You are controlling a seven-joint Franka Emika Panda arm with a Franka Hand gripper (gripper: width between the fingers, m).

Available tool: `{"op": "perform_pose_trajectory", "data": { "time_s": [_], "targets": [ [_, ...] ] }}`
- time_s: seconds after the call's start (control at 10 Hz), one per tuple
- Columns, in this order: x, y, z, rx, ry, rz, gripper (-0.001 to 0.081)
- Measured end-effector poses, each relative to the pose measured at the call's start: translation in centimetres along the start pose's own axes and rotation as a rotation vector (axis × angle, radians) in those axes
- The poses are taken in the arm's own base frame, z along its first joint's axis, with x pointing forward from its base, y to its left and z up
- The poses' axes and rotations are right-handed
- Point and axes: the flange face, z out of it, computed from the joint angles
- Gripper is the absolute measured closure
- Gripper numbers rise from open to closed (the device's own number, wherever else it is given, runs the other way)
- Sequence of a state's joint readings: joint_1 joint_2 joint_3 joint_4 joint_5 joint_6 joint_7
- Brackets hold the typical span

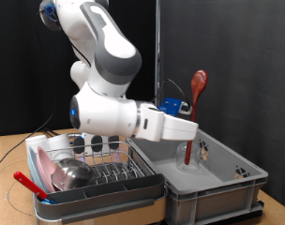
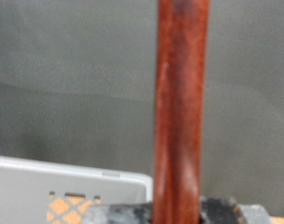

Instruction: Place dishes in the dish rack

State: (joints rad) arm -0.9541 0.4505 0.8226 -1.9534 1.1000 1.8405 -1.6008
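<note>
Grey tub [image 1: 227, 183] beneath spoon-gripping end effector [image 1: 187, 127]

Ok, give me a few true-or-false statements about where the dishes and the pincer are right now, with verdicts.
1. The pincer holds the long red-brown wooden spoon upright. True.
2. The spoon is over the chrome wire dish rack. False: it is over the large grey plastic tub, at the exterior view's right.
3. The round pink plate sits in the rack. True.
4. The shiny steel bowl lies in the tub. False: it is in the rack.
5. A clear drinking glass stands in the tub. True.
</note>
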Motion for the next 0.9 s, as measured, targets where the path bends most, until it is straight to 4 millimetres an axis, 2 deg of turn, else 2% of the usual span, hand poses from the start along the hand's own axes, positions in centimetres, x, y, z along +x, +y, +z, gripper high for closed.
{"op": "perform_pose_trajectory", "data": {
  "time_s": [0.3,0.6,0.9],
  "targets": [
    [-1.0,-0.7,-2.3,-0.027,-0.019,-0.001,0.0726],
    [-3.4,-0.6,-4.3,-0.086,-0.022,-0.044,0.0726],
    [-5.2,-0.1,-5.0,-0.117,-0.021,-0.092,0.0726]
  ]
}}
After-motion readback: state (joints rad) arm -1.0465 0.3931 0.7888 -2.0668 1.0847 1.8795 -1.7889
